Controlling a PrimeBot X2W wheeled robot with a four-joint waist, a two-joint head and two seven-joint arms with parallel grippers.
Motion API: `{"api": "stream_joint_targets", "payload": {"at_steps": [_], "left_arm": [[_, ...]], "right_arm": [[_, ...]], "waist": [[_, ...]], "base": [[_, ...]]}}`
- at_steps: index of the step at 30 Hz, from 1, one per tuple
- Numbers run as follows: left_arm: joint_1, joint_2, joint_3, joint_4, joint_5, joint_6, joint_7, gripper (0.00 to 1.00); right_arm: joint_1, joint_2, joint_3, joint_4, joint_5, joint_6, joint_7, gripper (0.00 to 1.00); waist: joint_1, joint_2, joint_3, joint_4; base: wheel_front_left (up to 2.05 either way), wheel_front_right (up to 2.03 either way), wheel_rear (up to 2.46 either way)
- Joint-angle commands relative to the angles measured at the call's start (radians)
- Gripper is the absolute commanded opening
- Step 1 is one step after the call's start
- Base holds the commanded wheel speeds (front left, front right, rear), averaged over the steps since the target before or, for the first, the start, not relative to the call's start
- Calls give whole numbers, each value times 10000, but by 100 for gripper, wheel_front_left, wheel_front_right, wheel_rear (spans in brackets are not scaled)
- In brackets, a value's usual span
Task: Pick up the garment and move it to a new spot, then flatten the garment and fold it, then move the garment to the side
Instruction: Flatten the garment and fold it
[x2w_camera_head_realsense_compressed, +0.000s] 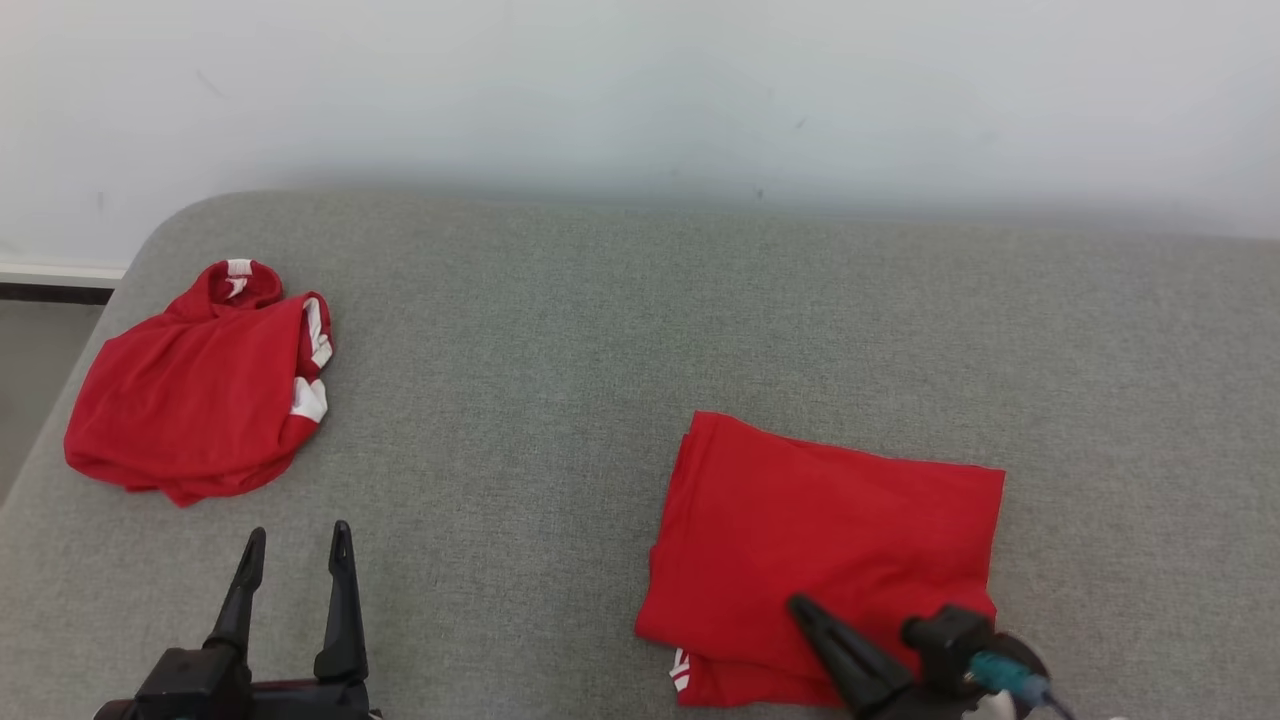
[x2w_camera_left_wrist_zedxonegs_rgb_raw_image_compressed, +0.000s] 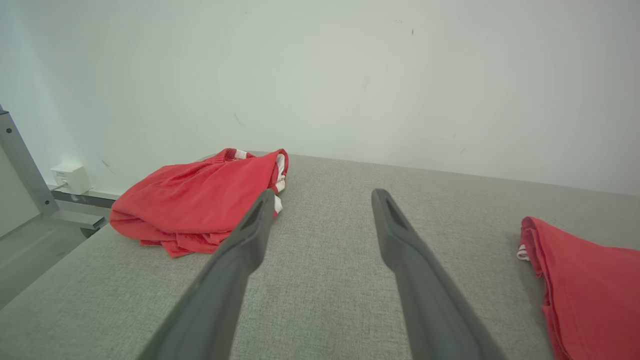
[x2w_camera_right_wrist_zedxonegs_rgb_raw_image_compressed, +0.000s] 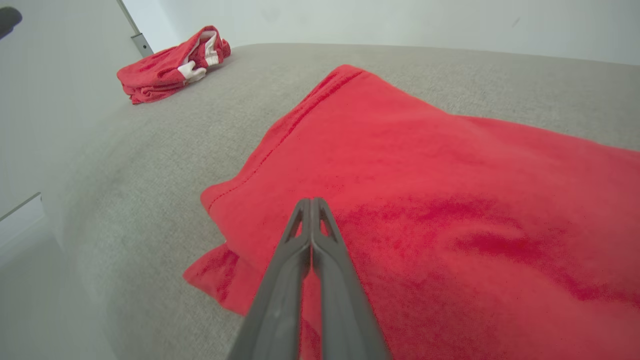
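Note:
A red garment (x2w_camera_head_realsense_compressed: 830, 530) lies folded into a neat rectangle on the grey cushioned surface, right of centre; its left edge shows in the left wrist view (x2w_camera_left_wrist_zedxonegs_rgb_raw_image_compressed: 585, 285). My right gripper (x2w_camera_head_realsense_compressed: 802, 606) is shut, fingers pressed together with nothing between them, over the garment's near part (x2w_camera_right_wrist_zedxonegs_rgb_raw_image_compressed: 450, 200). Its tips (x2w_camera_right_wrist_zedxonegs_rgb_raw_image_compressed: 311, 201) point across the cloth; whether they touch it I cannot tell. My left gripper (x2w_camera_head_realsense_compressed: 298, 538) stands open and empty at the lower left, above bare surface (x2w_camera_left_wrist_zedxonegs_rgb_raw_image_compressed: 324, 196).
A second red garment with white trim (x2w_camera_head_realsense_compressed: 200, 390) lies bunched at the far left corner (x2w_camera_left_wrist_zedxonegs_rgb_raw_image_compressed: 200, 200) (x2w_camera_right_wrist_zedxonegs_rgb_raw_image_compressed: 170, 65). A white wall backs the grey surface (x2w_camera_head_realsense_compressed: 600, 350). Its rounded left edge drops to the floor, where a metal frame (x2w_camera_left_wrist_zedxonegs_rgb_raw_image_compressed: 25, 170) stands.

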Motion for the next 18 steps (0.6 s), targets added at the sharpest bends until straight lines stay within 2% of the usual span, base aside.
{"api": "stream_joint_targets", "payload": {"at_steps": [1,10,18], "left_arm": [[122,-11,33,2,86,-4,-35,100],[317,-8,3,-110,103,51,-35,100],[441,-11,-66,-265,165,126,-35,100]], "right_arm": [[118,-17,-264,-121,-64,-25,-2,0],[991,133,-3223,-1043,-888,-25,-2,0],[1812,482,-5247,-1847,-1564,-25,-2,0]], "waist": [[0,0,-32,-26],[0,0,-245,-369],[0,0,-324,-861]], "base": [[0,0,0],[0,0,0],[0,0,0]]}}
